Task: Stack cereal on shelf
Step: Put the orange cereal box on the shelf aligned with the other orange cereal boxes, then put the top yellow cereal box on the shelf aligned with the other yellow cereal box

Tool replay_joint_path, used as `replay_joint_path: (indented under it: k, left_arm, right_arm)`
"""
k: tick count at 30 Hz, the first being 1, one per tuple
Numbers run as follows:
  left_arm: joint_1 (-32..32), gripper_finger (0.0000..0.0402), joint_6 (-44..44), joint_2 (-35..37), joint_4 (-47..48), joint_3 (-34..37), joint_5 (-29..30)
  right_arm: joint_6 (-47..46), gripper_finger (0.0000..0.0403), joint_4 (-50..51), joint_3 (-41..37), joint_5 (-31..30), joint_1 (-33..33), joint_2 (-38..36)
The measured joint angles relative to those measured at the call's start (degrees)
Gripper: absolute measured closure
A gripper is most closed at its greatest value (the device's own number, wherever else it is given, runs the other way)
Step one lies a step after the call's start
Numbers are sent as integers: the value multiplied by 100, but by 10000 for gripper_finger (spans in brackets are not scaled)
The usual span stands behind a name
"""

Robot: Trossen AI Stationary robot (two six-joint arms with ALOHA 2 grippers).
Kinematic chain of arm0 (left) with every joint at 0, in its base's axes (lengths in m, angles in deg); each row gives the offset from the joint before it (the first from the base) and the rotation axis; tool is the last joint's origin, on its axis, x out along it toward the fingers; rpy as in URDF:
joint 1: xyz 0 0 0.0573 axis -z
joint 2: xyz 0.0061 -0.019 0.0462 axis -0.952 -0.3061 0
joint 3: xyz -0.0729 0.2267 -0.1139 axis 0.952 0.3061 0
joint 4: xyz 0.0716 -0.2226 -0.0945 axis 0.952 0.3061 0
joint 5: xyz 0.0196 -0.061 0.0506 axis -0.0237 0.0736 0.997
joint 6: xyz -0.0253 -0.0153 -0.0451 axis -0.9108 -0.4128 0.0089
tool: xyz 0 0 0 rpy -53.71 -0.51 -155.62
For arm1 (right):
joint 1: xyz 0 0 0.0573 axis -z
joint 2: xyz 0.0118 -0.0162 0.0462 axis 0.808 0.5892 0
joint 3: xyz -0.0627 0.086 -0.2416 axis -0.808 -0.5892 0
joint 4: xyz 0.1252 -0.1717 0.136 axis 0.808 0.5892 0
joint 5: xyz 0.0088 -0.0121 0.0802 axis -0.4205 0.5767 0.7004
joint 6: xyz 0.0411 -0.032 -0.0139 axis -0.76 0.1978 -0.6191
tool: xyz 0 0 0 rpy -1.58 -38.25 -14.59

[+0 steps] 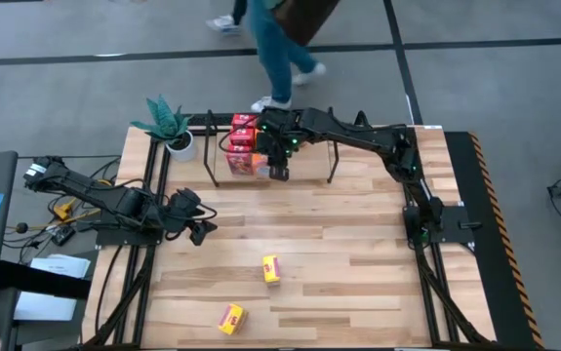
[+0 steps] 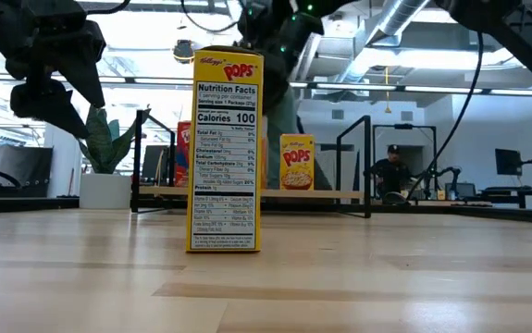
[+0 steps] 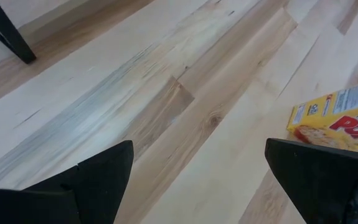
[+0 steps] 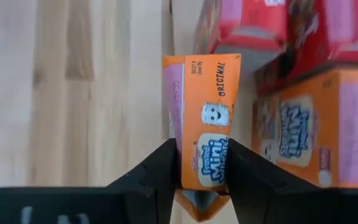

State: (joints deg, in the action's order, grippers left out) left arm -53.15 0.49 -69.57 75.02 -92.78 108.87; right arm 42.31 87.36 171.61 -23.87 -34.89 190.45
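Note:
The shelf (image 1: 334,161) of black rods stands at the table's far edge. On its left part sits a stack of cereal, with red boxes (image 4: 253,25) on the left and orange boxes on the right. My right gripper (image 1: 278,171) hangs just beside this stack, shut on an orange cereal box (image 4: 203,124). Two yellow cereal boxes are on the table near the front: one stands upright (image 1: 271,269), the other (image 1: 231,318) is closer to the edge. My left gripper (image 1: 197,222) waits open at the table's left, above the wood, with a yellow box (image 3: 347,118) ahead of it. My right gripper pinches the orange box between its two fingers, on two opposite sides of the end nearest the gripper (image 4: 203,171). The fingers (image 4: 160,168) slant down from the table's right. The box reaches away from them along their line, next to the stack's orange boxes.
A white potted plant (image 1: 168,122) stands at the shelf's left end. A person's legs (image 1: 280,49) show beyond the far edge, and another person (image 2: 390,171) sits in the room behind. Bare wood lies between the two arms.

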Motion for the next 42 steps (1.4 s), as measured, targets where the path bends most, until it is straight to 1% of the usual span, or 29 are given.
replay_joint_path:
  k: [2, 5, 13, 19, 27, 33, 36, 40, 42]
  left_arm:
    - [0, 47, 0, -1, 72, 0, 1]
    - [0, 47, -7, -1, 75, 0, 23]
    - [-120, 47, -2, -1, 77, 0, 57]
    - [-289, 47, 87, -1, 75, 0, 26]
    - [-374, 47, 148, -1, 73, 0, -74]
    - [-376, 47, 174, 1, 73, 0, -76]
    - [-376, 47, 212, -1, 73, 0, -72]
    - [-376, 47, 213, -1, 75, 0, -21]
    - [-376, 47, 214, -1, 75, 0, -21]
  right_arm:
    - [44, 254, 99, -12, -3, 44, 6]
    - [90, 254, -42, 10, -5, 63, 8]
    - [108, 236, -4, 3, -3, 140, 65]
    - [110, 213, -37, 10, 1, 174, 149]
    - [154, 158, -86, 1, -12, 172, 171]
    - [154, 152, -98, 5, -23, 172, 105]
    - [186, 152, 112, 200, -33, 172, 99]
    - [303, 146, 222, 428, -403, 155, 96]
    - [304, 141, 472, 668, -458, 137, 110]
